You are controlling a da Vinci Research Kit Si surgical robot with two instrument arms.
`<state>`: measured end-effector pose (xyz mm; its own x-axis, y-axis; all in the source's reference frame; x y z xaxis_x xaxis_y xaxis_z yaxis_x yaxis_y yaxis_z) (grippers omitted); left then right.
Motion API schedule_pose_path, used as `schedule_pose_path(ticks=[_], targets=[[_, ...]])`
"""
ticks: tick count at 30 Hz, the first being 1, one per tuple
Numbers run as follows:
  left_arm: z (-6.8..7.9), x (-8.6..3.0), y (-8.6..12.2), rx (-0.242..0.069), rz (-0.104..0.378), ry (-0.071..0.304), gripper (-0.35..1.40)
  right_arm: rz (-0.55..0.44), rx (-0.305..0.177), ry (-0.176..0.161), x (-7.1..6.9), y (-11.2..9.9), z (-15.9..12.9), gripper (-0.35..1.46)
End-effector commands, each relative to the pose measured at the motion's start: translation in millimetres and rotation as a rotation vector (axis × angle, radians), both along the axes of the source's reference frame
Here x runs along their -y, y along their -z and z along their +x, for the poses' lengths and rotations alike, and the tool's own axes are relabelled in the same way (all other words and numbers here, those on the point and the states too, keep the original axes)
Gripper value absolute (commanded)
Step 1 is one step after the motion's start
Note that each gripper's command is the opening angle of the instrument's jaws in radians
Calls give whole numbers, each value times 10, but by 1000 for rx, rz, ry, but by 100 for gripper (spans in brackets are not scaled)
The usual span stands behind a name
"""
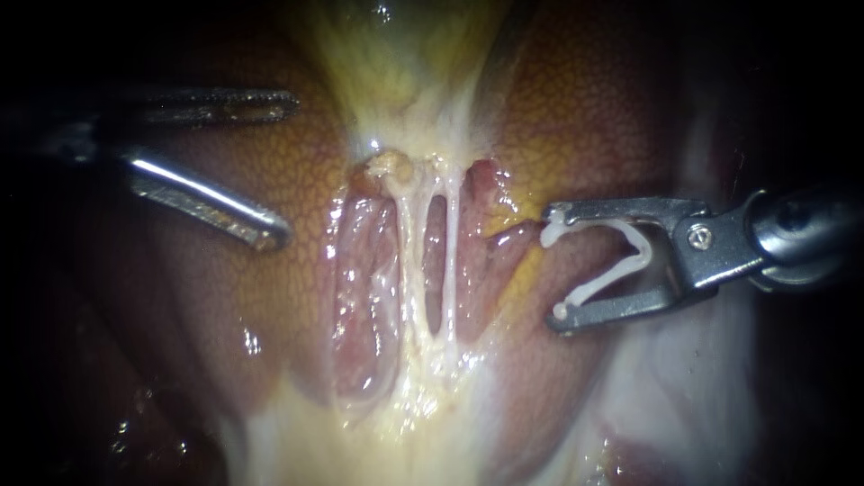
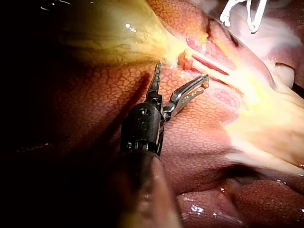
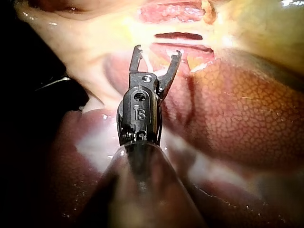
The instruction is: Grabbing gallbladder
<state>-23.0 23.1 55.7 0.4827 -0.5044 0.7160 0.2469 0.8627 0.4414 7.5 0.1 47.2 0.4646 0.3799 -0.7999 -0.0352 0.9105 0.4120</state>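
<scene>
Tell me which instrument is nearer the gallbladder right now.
The left instrument. Its open jaws sit beside the gallbladder, at its edge. The right instrument, holding a clip in its jaws, lies farther off, beside the tubes.

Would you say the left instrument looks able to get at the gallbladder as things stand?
Probably yes. The left instrument is open over the liver, beside the gallbladder, with nothing between them. The right instrument, holding a clip, sits beyond the tubes, clear of that path.

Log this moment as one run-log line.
left instrument: open, holding nothing | right instrument: carries clip, clear of tissue | gallbladder: not grabbed
</scene>
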Motion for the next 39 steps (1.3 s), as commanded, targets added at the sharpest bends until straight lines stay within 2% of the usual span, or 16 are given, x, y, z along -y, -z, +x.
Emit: schedule_pose_path(ticks=[1,8,20,27,39], targets=[[-3,0,-2,-2,0,2,69,0,0,0,0,0,0,57],[-25,-1,-10,-5,0,6,64,0,0,0,0,1,0,57],[-51,6,-22,2,8,-8,56,0,0,0,0,1,0,57],[-54,8,-32,0,14,-4,49,0,0,0,0,1,0,57],[-48,2,-50,3,10,-11,34,0,0,0,1,1,0,57]])
